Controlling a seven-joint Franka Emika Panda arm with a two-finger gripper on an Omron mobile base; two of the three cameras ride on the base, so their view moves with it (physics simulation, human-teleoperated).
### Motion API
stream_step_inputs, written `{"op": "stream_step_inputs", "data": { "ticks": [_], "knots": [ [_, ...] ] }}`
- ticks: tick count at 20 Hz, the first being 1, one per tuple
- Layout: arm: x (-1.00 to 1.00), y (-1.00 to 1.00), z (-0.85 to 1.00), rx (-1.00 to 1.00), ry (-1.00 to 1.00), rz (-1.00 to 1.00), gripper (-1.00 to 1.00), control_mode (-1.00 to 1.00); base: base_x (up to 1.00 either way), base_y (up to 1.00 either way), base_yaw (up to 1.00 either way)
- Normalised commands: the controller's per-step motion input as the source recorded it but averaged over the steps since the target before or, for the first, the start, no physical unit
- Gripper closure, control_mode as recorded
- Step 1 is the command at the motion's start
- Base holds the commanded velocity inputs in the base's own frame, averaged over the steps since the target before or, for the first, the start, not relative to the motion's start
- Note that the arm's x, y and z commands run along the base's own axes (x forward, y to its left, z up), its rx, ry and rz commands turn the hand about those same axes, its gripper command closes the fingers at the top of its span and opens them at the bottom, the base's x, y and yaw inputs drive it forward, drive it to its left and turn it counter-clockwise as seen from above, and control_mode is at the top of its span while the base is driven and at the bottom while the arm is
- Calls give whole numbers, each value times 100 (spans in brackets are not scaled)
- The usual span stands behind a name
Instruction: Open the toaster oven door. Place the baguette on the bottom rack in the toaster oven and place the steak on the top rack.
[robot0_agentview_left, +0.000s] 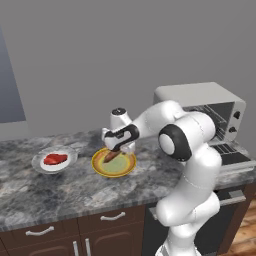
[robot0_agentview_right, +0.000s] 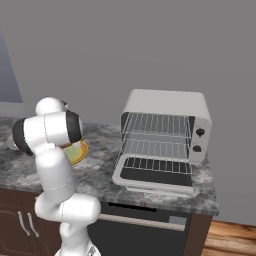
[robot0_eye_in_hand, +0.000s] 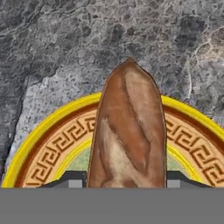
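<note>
The jaws stand on either side of the baguette (robot0_eye_in_hand: 129, 131) and grasp it, the gripper (robot0_agentview_left: 116, 150) set low over the yellow-rimmed plate (robot0_agentview_left: 126, 170). The loaf is golden-brown with paler slashes across its crust and a tapered end that points out past the plate's rim; in the left base view it tilts up from the plate at the jaws. The plate has a green centre, a band of brown key-pattern and a yellow edge; no writing can be read anywhere. It sits on the grey marbled table (robot0_agentview_left: 60, 190). To its left, well apart, the red steak (robot0_agentview_left: 55, 159) lies on a white round plate (robot0_agentview_left: 70, 154). To the right, the toaster oven (robot0_agentview_right: 167, 107) stands with the toaster oven door (robot0_agentview_right: 150, 177) folded down flat, the top rack (robot0_agentview_right: 157, 123) and bottom rack (robot0_agentview_right: 156, 148) bare, and two black knobs (robot0_agentview_right: 199, 140) on its right side.
</note>
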Motion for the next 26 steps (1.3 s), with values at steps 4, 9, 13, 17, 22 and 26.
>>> {"op": "stream_step_inputs", "data": {
  "ticks": [4, 9, 13, 17, 22, 26],
  "knots": [
    [-22, -42, 79, 0, -1, -10, 100, -100, 0, 0, 0],
    [-32, -63, 72, 0, 0, -27, 100, -100, 0, 0, 0],
    [-44, -91, 57, 0, 0, -26, 100, -100, 0, 0, 0],
    [-56, -93, 51, 1, -3, -19, 100, -100, 0, 0, 0],
    [-59, -95, 36, 6, -8, -16, 100, -100, 0, 0, 0],
    [-59, -82, 29, 8, -21, -11, 100, -100, 0, 0, 0]
  ]
}}
